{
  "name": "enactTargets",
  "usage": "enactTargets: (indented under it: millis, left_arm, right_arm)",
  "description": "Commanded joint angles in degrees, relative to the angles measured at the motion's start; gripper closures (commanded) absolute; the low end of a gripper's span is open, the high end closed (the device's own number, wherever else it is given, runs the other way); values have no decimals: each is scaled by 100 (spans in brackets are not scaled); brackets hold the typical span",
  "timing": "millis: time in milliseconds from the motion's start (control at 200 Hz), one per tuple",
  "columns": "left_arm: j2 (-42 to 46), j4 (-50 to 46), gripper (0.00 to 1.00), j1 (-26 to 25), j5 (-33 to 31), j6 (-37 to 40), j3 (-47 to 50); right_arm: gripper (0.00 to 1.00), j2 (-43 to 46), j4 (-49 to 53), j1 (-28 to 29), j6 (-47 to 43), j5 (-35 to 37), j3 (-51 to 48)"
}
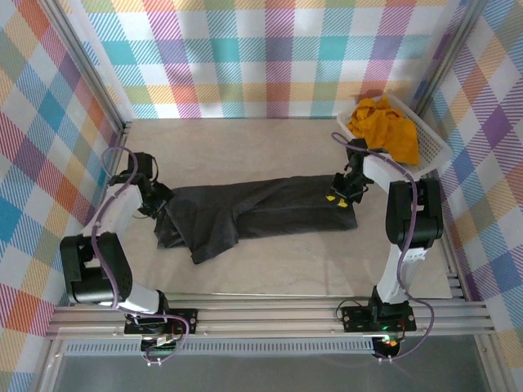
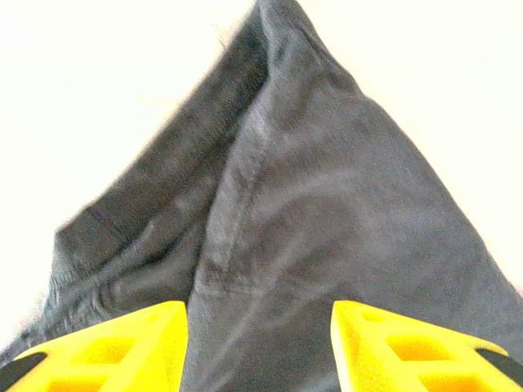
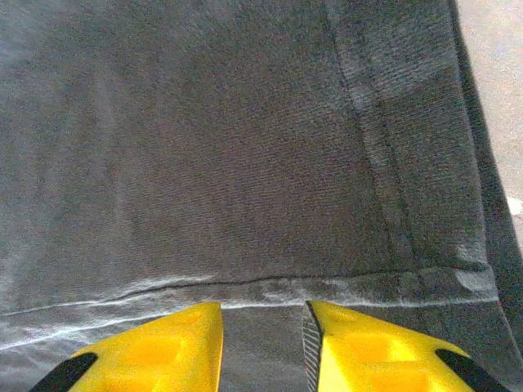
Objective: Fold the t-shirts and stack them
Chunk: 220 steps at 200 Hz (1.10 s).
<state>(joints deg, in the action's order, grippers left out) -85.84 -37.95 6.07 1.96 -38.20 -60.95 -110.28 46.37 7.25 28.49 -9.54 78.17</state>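
- Top external view: we see a big pale table (image 1: 270, 273), and the black t-shirt (image 1: 253, 214) lies on it in a long, crumpled strip from left to right.
- A white basket (image 1: 431, 137) sits at the far right corner of the table. The yellow t-shirt (image 1: 384, 126) is bunched up inside it, well apart from both grippers.
- The right gripper (image 1: 343, 194) is down on the right end of the black t-shirt. In its wrist view the black cloth (image 3: 245, 147) is right under the yellow fingers (image 3: 163, 351), and a stitched hem runs just past the tips. The gap between the fingers is narrow, with cloth in it. We cannot tell if they pinch it.
- The left gripper (image 1: 159, 204) is at the left end of the black t-shirt. In its wrist view its fingers (image 2: 122, 347) stand further apart, and the dark cloth (image 2: 310, 212) fills the space between them. We cannot tell if they squeeze it.
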Motion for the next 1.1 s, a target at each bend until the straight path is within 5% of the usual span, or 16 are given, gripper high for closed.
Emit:
enactTargets:
  millis: [0, 410, 885, 1015, 1095]
  left_arm:
    - [-363, 615, 48, 215, 365, 822, -287]
    - [-1734, 884, 60, 289, 161, 1396, -841]
    - [-1719, 884, 61, 290, -243, 1554, -823]
    - [-1846, 945, 68, 290, -183, 1520, -847]
    - [-1906, 969, 81, 285, -188, 1470, -912]
  right_arm:
    - [67, -155, 300, 22, -153, -48, 133]
    - [67, -367, 484, 14, -186, 178, 238]
    - [67, -543, 586, 14, -162, 142, 506]
    - [67, -556, 584, 14, -159, 137, 506]
    - [67, -573, 601, 14, -162, 145, 524]
